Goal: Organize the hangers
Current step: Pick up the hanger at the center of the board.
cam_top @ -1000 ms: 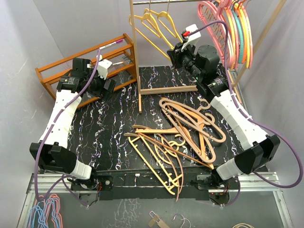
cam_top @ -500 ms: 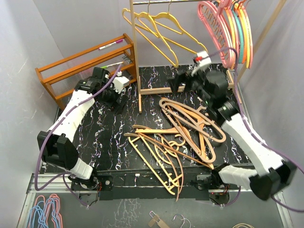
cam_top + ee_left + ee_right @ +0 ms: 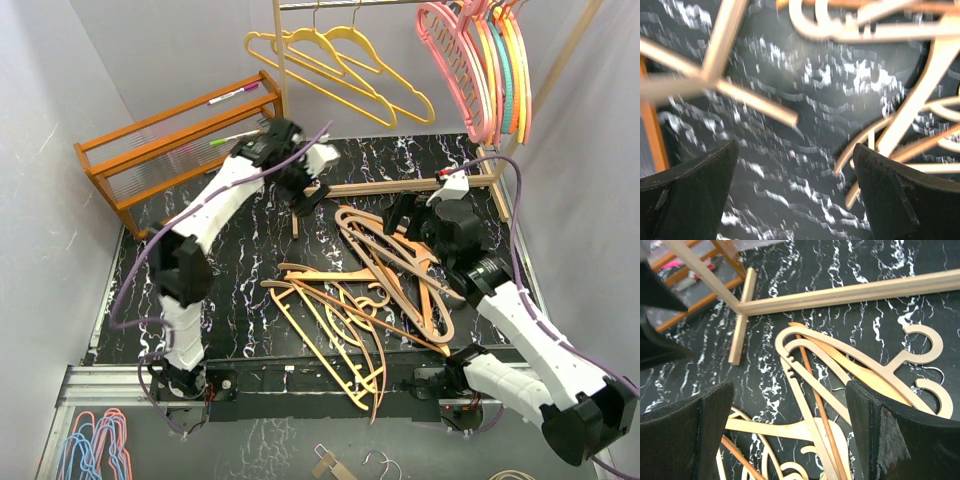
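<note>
1. Where the black marbled table (image 3: 220, 280) lay between the two arms, most of the task's things sat in a tangled pile of hangers (image 3: 375, 290). Tan wooden ones crossed over yellow plastic hangers (image 3: 320, 335) toward the near edge.
2. Several more yellow hangers (image 3: 340, 60) hung from the metal rail (image 3: 345, 4) above the far side. A tight bunch of pink, orange and teal hangers (image 3: 480, 60) hung at its right end.
3. The right gripper (image 3: 398, 215) hovered over the far edge of the pile, its jaws spread wide and holding nothing. In its wrist view the dark fingers (image 3: 695, 440) stood either side of a flat-hooked wooden hanger (image 3: 865, 372) lying below them, untouched.
4. The left gripper (image 3: 312, 192) was likewise spread and empty, just beside the upright post of the pale wooden frame (image 3: 400, 187). Its wrist view was blurred, showing its fingers (image 3: 690, 195), pale bars, the table, some of the piled hangers and the rack's edge.
5. The orange-brown slatted rack (image 3: 150, 150) stood at the far left, well apart from the pile.
</note>
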You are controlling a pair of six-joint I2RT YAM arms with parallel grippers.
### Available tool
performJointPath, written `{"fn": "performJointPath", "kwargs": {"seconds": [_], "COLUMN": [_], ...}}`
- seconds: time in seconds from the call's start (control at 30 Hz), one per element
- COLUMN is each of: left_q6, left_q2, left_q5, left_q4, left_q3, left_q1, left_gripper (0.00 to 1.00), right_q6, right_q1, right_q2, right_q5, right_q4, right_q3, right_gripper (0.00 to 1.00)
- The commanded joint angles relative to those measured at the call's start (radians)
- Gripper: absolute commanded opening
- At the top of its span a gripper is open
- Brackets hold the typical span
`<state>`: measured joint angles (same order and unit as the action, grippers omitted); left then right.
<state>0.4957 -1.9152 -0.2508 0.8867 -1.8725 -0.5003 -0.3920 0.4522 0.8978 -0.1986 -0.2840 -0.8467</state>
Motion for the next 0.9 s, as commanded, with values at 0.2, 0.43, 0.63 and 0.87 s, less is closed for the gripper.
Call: {"fn": "performJointPath", "kwargs": {"seconds": [0.2, 0.43, 0.63, 0.87], "left_q6": [-0.203, -0.397, -0.490, -0.505], "left_q2": [-0.362, -0.508, -0.546, -0.597], "left_q5": [0.053, 0.135, 0.171, 0.211], "left_q4": [-0.040, -0.097, -0.169, -0.188], "left_q3": [-0.470, -0.526, -0.496, -0.510], "left_q1": [-0.100, -0.129, -0.130, -0.130], "left_gripper": [0.97, 0.92, 0.81, 0.77], "right_q6": [-0.086, -0.100, -0.104, -0.096], "right_q1": [-0.146, -0.231, -0.247, -0.258], "right_q2": [0.133, 0.019, -0.008, -0.003], "right_q5": [0.165, 0.214, 0.227, 0.251], "right_q4": [0.098, 0.099, 0.083, 0.088], "right_q3": [0.014, 0.048, 0.067, 0.069], "right_gripper": [0.99, 0.99, 0.99, 0.99]}}
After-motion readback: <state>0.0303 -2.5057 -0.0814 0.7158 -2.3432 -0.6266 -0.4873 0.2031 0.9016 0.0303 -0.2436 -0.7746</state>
